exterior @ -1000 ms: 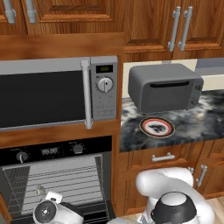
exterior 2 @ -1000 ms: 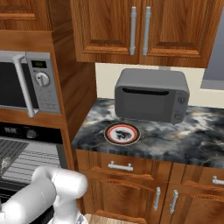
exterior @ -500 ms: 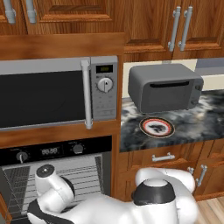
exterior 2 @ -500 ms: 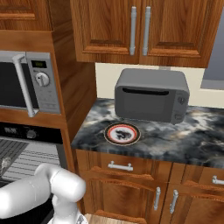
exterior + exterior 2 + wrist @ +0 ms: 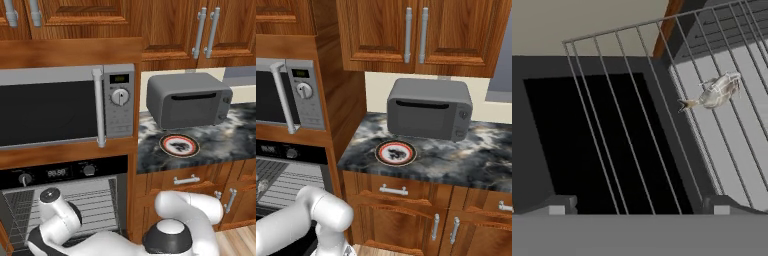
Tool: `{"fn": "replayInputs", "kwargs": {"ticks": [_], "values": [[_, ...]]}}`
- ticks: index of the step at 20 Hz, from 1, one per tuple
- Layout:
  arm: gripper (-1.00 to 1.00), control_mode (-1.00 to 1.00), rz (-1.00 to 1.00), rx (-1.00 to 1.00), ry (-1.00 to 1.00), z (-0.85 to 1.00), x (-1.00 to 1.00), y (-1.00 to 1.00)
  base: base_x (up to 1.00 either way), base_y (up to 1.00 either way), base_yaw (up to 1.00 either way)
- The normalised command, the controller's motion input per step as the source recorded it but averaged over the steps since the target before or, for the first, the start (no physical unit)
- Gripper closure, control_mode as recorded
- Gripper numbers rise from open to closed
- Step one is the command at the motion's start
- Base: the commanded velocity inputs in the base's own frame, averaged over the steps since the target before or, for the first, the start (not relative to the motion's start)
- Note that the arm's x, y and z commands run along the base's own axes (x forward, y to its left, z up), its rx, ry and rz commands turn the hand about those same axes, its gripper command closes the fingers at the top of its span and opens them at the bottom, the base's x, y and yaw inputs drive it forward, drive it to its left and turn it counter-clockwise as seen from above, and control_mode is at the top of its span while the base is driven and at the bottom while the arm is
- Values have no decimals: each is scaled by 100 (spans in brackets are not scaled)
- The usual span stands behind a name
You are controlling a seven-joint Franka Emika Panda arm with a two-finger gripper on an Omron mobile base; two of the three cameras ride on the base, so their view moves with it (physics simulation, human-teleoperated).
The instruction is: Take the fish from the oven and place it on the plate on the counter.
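Pincer (image 5: 640,202) tips sit spread wide at the bottom of the hand view, one at lower left and one at lower right, with nothing between them. Ahead of them the fish (image 5: 714,92) lies on a wire rack (image 5: 662,125) in the upper right of that frame, well apart from both tips and off to the right of the line that runs up between them. Its long axis runs slantwise, tail toward the frame's centre and head toward the upper right, so it lies across the rack bars rather than along them. The right-hand tip is the nearer one. By my reading, the hand must shift toward the upper right and turn so the jaws close across the fish's narrow body. In the left base view the oven (image 5: 65,172) shows at lower left, and the plate (image 5: 179,145) waits bare on the worktop (image 5: 235,137) at centre right.
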Motion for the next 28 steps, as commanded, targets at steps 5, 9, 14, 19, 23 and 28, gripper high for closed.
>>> {"fn": "replayInputs", "kwargs": {"ticks": [5, 9, 14, 19, 23, 28], "values": [[-100, -100, -38, 14, 0, 1, 0, 19, 0, 0, 0], [-100, -100, -33, 28, 3, -4, 2, 1, 0, 0, 0], [-100, -100, -34, 29, 8, -9, 23, 0, 0, 0, 0], [-100, -100, -35, 8, 3, -20, 36, 3, 0, 0, 0], [-100, -100, -31, -1, 1, 0, 26, 6, 0, 0, 0], [-100, -100, -19, -2, 0, -4, 37, 0, 0, 0, 0]]}}
